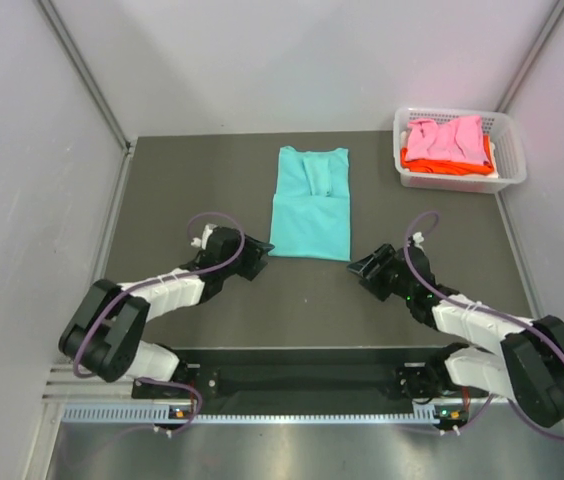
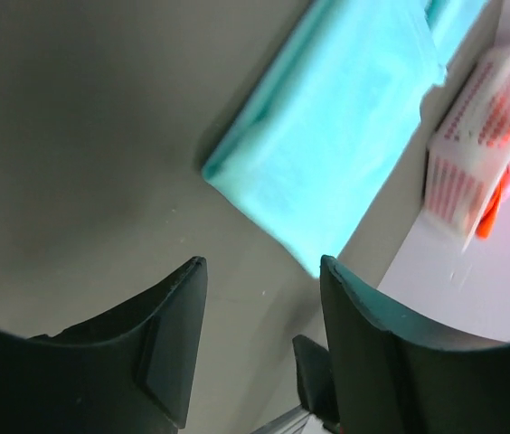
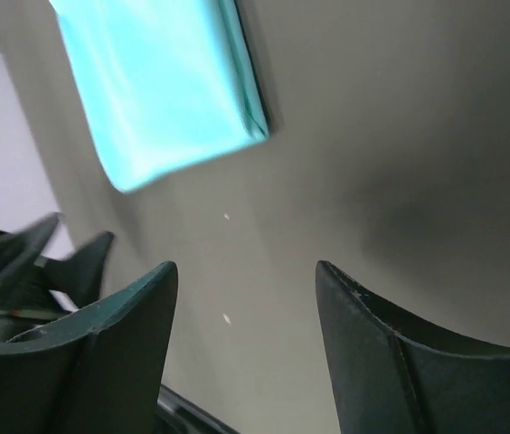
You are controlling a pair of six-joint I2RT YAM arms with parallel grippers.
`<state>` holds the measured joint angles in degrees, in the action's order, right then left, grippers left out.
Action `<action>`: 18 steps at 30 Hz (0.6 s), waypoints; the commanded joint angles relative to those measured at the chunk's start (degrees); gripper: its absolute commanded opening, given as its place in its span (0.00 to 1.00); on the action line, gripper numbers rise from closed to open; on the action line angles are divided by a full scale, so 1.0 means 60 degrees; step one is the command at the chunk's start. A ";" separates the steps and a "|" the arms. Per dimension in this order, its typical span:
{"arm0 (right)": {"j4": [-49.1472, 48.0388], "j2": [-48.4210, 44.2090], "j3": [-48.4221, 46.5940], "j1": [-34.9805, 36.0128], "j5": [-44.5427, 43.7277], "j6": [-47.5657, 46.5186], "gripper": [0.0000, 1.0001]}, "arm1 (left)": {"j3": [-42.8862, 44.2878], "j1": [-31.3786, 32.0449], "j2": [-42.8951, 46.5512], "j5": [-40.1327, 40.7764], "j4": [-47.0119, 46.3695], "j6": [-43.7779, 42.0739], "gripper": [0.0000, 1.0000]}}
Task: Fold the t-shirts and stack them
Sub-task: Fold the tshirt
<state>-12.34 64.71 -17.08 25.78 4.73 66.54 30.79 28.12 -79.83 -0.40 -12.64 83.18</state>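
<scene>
**tee_watcher:** Where's everything sitting in the top view?

**yam_fan:** The teal tee lies flat in the upper middle of the frame on the dark tabletop. It's a long rectangle with the sleeves tucked in and the collar end toward the top. The pink tee is bunched on top of the orange tee, and both are inside the white basket in the upper right corner.

**tee_watcher:** And the arms?

**yam_fan:** Both are low, at either side of the teal tee's bottom edge. The left pincer is just beside its lower left corner and the right pincer is near its lower right corner. Neither one touches the cloth.

**tee_watcher:** Open or closed?

**yam_fan:** Each wrist view shows its fingers spread wide, with bare tabletop in the gap between them and nothing gripped. In the left wrist view the tee's corner sits above the fingers, with the basket off at the right edge. In the right wrist view the tee's corner is in the upper left of the frame, and the other pincer shows blurry at the left edge.
</scene>
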 commanded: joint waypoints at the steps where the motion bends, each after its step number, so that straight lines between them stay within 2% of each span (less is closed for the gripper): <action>1: -0.2396 0.0288 0.0195 0.0302 -0.1255 0.1725 0.63 | -0.0063 0.0118 -0.0477 0.0960 -0.1073 0.1312 0.57; 7: -0.3143 0.1519 0.0298 0.0595 -0.2135 0.2926 0.61 | -0.0136 0.0205 -0.1181 0.1458 -0.1379 0.2776 0.53; 11: -0.3481 0.2310 0.0299 0.0859 -0.2385 0.3733 0.58 | -0.0062 0.0250 -0.1897 0.1664 -0.1568 0.3055 0.51; 18: -0.3290 0.2808 0.0108 0.0991 -0.2839 0.3880 0.54 | -0.0004 0.0265 -0.2207 0.1459 -0.1248 0.3042 0.48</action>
<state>-31.03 80.05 -15.42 30.76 -8.75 88.36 30.70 29.43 -91.77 6.98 -20.97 100.71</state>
